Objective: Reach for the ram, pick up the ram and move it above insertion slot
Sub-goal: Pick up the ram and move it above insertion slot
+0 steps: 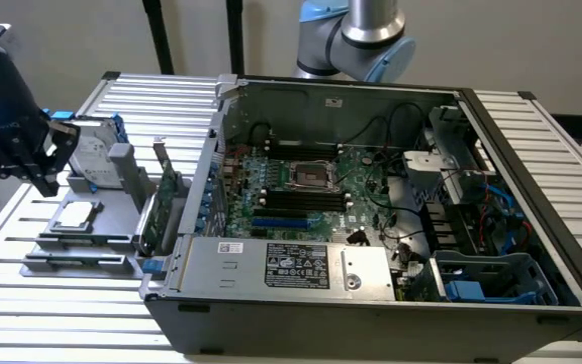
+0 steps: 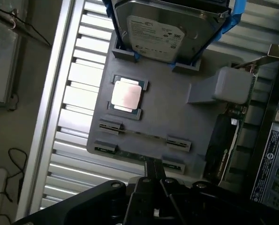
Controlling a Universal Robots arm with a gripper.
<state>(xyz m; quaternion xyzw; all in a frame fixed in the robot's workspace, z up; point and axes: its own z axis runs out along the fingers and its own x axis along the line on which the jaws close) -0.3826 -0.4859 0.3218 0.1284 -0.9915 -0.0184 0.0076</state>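
Two rams stand on edge in the clips of a grey fixture tray (image 2: 165, 110). They are thin green sticks, one (image 2: 144, 136) farther from my gripper and one (image 2: 130, 154) closer to it. In the exterior view they lie at the tray's front (image 1: 79, 240). My black gripper (image 2: 153, 171) hovers well above the tray, holding nothing. From the exterior view the gripper (image 1: 40, 180) hangs over the tray's far left side. The motherboard's black memory slots (image 1: 301, 199) lie inside the open computer case (image 1: 372, 303).
On the tray also sit a silver hard drive in a blue frame (image 2: 160, 30), a processor chip (image 2: 126, 93) and an upright green expansion card (image 1: 161, 208). The case wall rises right beside the tray. The slatted metal table (image 1: 48, 318) spreads around both.
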